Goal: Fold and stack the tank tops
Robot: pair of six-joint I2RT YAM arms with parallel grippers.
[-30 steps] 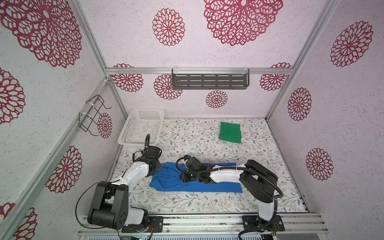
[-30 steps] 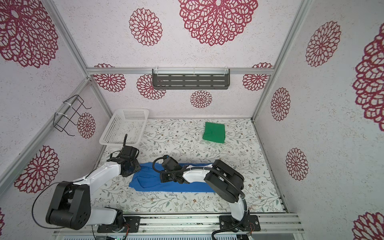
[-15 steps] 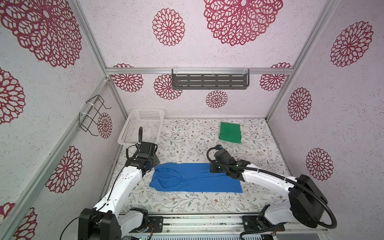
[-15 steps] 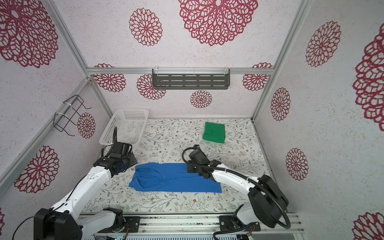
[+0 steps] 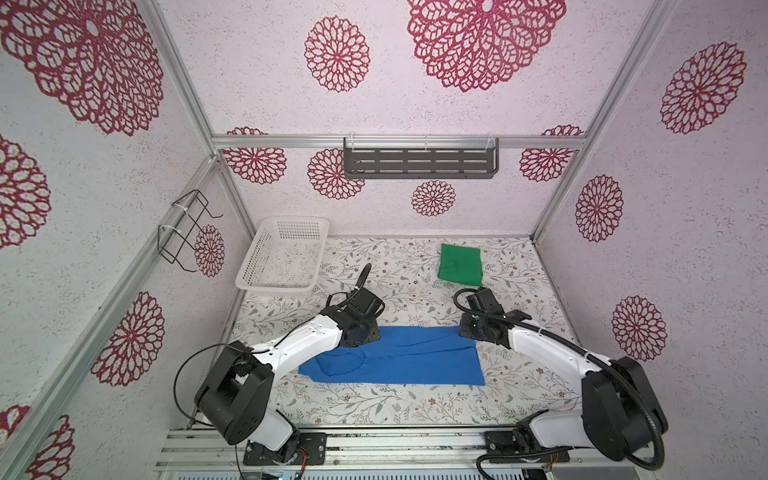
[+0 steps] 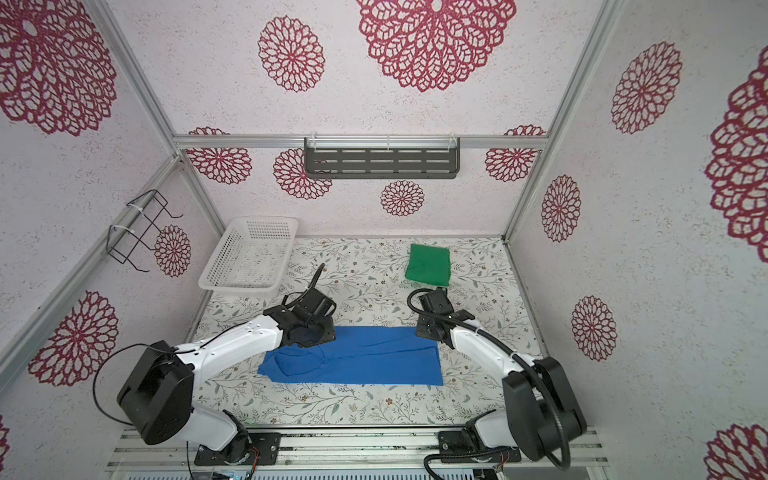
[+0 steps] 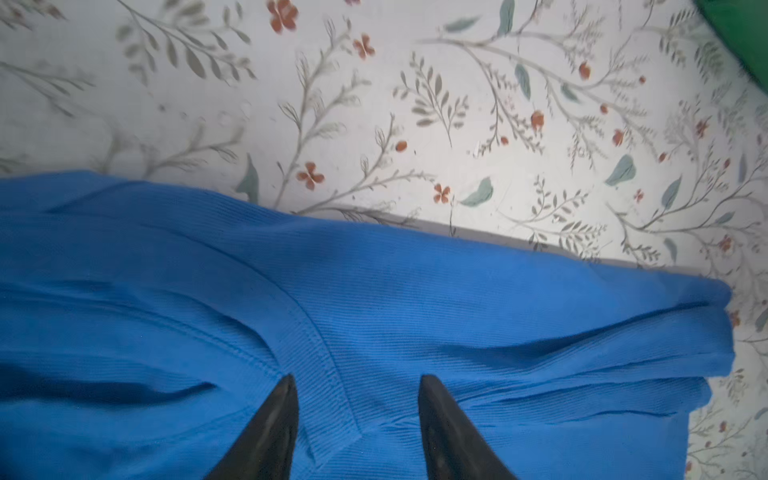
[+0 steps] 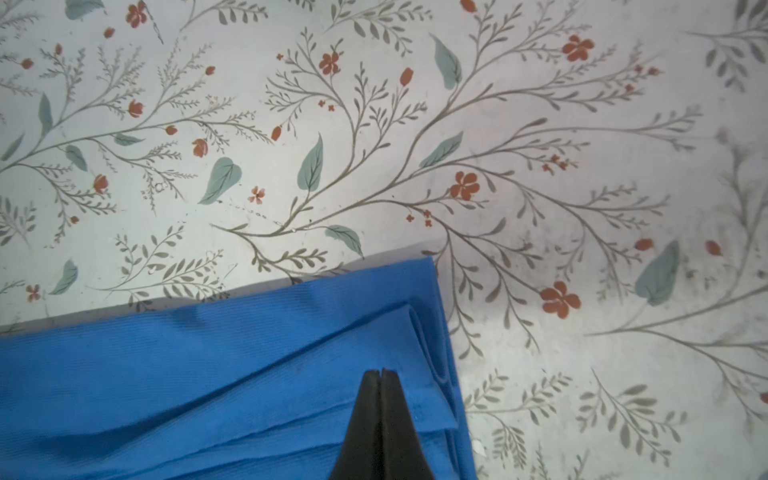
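Blue tank top (image 5: 399, 357) is noted flat, long axis running arm to arm, its far edge met at one end by left gripper (image 7: 355, 378), jaws parted over the cloth, and at the other by right gripper (image 8: 380, 372), jaws closed with no cloth seen between; green tank top (image 5: 460, 266) is left folded beyond.

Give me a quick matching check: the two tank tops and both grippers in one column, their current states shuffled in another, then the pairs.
1. blue tank top
2. green tank top
3. left gripper
4. right gripper

A. jaws shut, at a corner of blue cloth
B. folded small, far right
C. jaws apart, either side of a stitched blue band
D. laid out long, near middle

Pairs: 1-D, 2-B, 3-C, 4-A
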